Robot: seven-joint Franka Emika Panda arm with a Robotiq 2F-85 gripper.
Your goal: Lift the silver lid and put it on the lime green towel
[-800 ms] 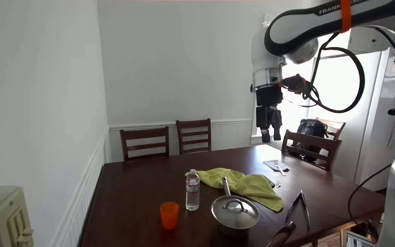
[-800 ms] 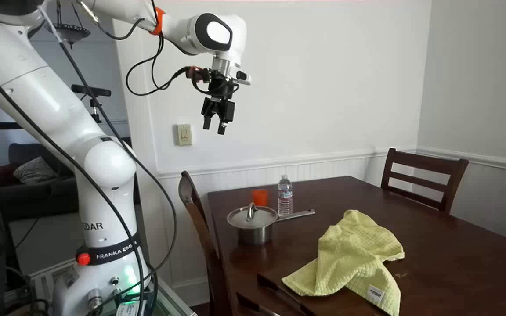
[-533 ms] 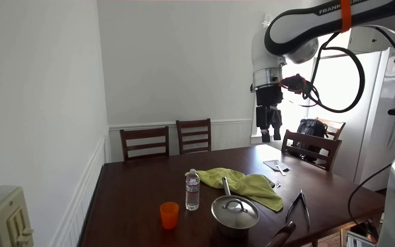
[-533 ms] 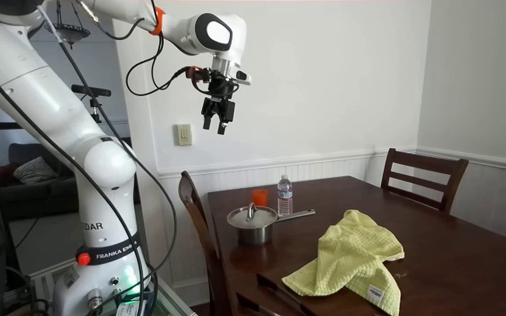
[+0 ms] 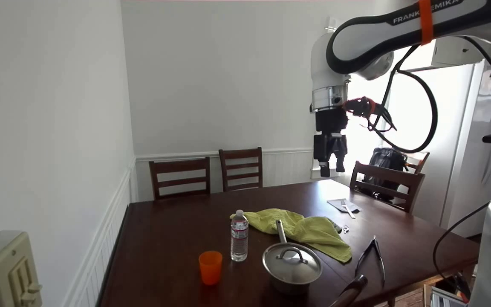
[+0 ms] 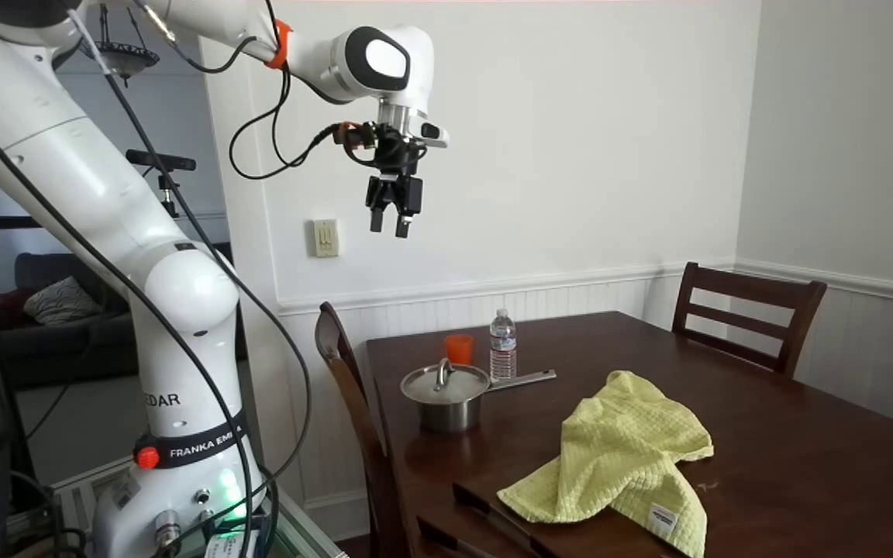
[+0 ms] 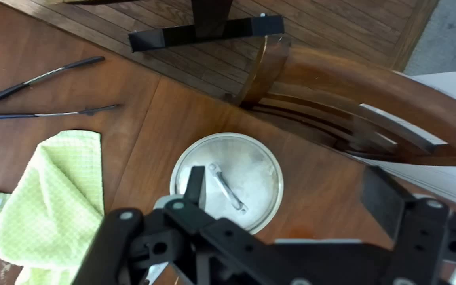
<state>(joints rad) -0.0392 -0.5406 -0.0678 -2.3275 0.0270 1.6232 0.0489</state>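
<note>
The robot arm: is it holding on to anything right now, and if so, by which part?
Nothing is held. The fingers stand apart with nothing between them, well above the silver lid, which sits on the pot.

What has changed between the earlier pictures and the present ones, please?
The open fingers have shifted slightly toward the picture's right in an exterior view; nothing was grasped or released. The silver lid still sits on the pot; the lime green towel, bottle and orange cup stayed put.
</note>
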